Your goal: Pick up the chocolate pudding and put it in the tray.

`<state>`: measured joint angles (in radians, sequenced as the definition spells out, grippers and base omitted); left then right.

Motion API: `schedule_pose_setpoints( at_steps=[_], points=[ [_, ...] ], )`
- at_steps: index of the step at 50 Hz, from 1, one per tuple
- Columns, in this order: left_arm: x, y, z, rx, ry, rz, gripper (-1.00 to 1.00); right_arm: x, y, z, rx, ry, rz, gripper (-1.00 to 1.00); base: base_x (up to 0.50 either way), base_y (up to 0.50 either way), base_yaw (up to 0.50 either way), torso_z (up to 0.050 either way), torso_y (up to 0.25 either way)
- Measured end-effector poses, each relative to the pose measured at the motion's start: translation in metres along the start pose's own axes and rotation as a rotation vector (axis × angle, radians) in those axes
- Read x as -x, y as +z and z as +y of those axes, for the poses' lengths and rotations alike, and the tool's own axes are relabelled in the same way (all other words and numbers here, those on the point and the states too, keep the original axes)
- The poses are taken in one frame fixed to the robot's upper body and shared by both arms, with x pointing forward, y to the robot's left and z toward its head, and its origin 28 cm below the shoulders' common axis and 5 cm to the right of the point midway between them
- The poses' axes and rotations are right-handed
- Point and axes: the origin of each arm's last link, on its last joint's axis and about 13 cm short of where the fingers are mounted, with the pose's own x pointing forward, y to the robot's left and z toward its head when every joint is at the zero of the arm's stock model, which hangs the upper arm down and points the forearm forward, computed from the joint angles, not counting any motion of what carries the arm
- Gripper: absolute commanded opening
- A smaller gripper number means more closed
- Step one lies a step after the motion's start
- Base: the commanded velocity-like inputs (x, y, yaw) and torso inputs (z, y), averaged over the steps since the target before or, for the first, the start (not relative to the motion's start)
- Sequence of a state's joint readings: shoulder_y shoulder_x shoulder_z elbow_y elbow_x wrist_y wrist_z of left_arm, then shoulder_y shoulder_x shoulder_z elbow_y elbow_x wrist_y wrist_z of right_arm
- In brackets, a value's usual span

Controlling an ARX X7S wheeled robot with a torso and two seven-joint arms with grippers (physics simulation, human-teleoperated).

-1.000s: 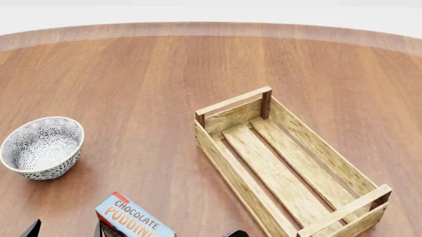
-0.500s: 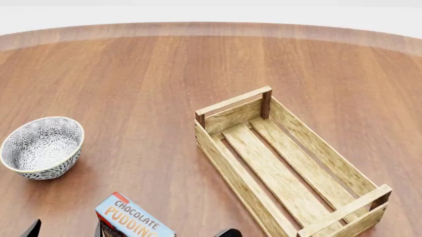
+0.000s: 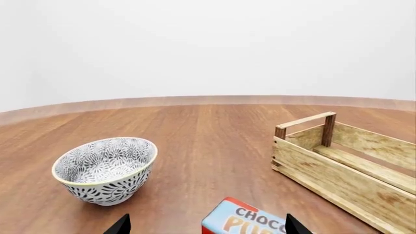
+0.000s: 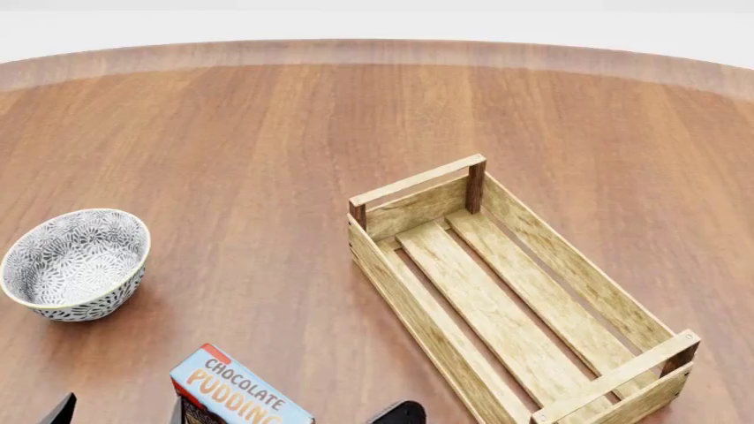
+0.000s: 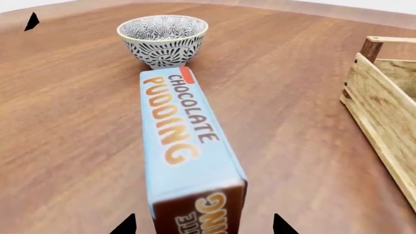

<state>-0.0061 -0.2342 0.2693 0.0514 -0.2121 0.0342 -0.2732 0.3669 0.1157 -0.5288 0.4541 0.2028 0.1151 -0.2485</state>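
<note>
At the bench's near edge the chocolate pudding [image 4: 239,389] is cut off in the head view; the right wrist view shows it whole. Both claws, seemingly open, show only tips. Farther: tray [image 4: 518,300], bowl [image 4: 76,262].

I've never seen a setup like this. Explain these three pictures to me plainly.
These are simulator renders of a two-armed robot. One picture looks down from its head; the other two come from cameras near each arm's fingers. On the round wooden table lie a patterned bowl, a slatted wooden tray with nothing in it, and a chocolate pudding carton. Nothing is held. The dark tips at the picture edges are the fingers; the right pair stands apart, either side of the carton's near end.
</note>
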Motion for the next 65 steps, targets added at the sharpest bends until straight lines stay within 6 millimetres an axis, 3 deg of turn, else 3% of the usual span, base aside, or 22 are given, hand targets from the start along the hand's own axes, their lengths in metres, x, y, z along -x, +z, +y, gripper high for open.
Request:
schedule_pose_setpoints(
  at_steps=[47,48,65],
  points=[
    [0.000,-0.001,-0.001,-0.002,-0.008,0.003,1.00,-0.017,-0.001,0.001,-0.003,0.004,0.032,1.00,0.00,0.00,0.00,0.000,0.000],
    [0.000,-0.001,-0.001,-0.002,-0.008,0.003,1.00,-0.017,-0.001,0.002,-0.002,0.004,0.032,-1.00,0.00,0.00,0.00,0.000,0.000],
    [0.000,-0.001,-0.002,-0.005,-0.011,0.003,1.00,-0.013,-0.001,-0.001,-0.024,-0.006,0.017,-1.00,0.00,0.00,0.00,0.000,0.000]
  ],
)
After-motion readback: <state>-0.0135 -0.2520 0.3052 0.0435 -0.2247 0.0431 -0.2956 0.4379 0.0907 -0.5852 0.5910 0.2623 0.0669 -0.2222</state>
